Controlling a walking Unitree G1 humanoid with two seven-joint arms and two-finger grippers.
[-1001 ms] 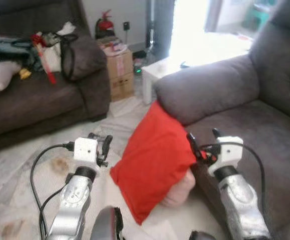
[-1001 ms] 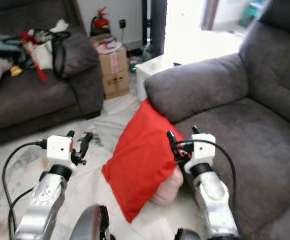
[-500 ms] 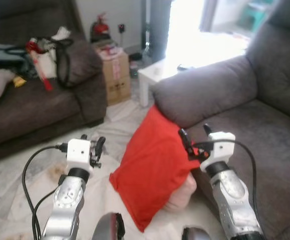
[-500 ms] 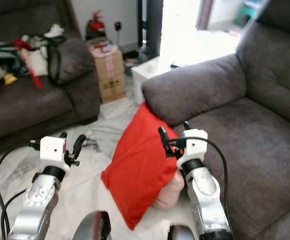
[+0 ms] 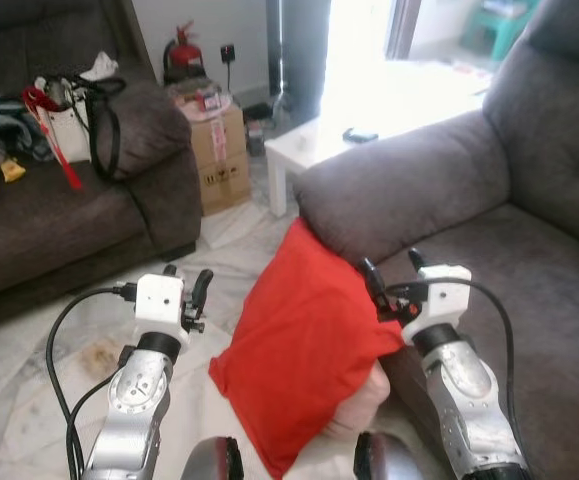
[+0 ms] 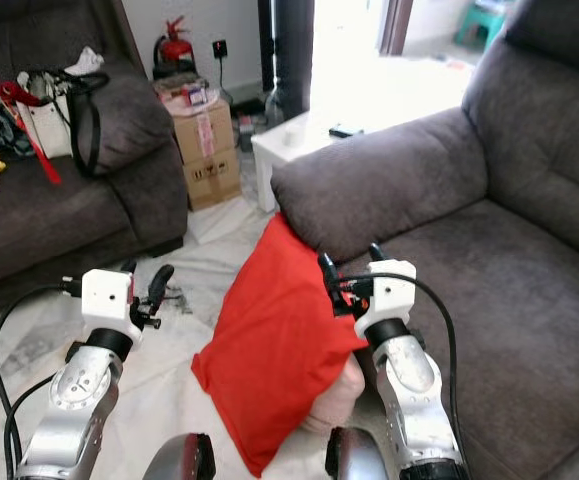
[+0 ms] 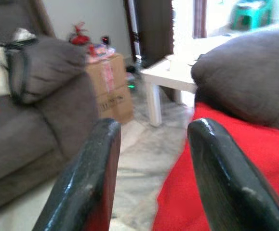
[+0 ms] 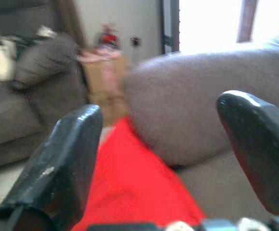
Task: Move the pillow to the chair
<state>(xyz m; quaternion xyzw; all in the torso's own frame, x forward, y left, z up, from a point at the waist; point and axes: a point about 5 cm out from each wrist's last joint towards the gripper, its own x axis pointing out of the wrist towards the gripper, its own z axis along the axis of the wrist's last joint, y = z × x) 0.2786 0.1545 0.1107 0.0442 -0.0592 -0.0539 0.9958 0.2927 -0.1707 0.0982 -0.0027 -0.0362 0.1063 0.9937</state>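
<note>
The red pillow (image 5: pixel 304 355) isn't on the chair yet — it's propped on edge on the floor, leaning against the front of the grey chair (image 5: pixel 529 270), its top corner tucked under the big padded armrest (image 5: pixel 399 185). That lean is probably why it stands up at all; take the chair away and it flops.

Both arms are raised either side of it. The right claw (image 5: pixel 389 285) sits at the pillow's upper right edge, just over the seat front, fingers spread wide with nothing between them — the right wrist view looks along them at red fabric and armrest. The left claw (image 5: pixel 185 287) hangs off to the pillow's left, apart from it, fingers parted a modest gap, also empty.

My read: it's lining up a two-sided squeeze, since one thin claw on a soft, floppy cushion would just bunch the cover. The left arm has the most ground to close.

Behind all this there's a dark sofa (image 5: pixel 59 210) with a bag (image 5: pixel 69 105) on it, a cardboard box (image 5: pixel 214 150) and a small white surface (image 5: pixel 319 145).
</note>
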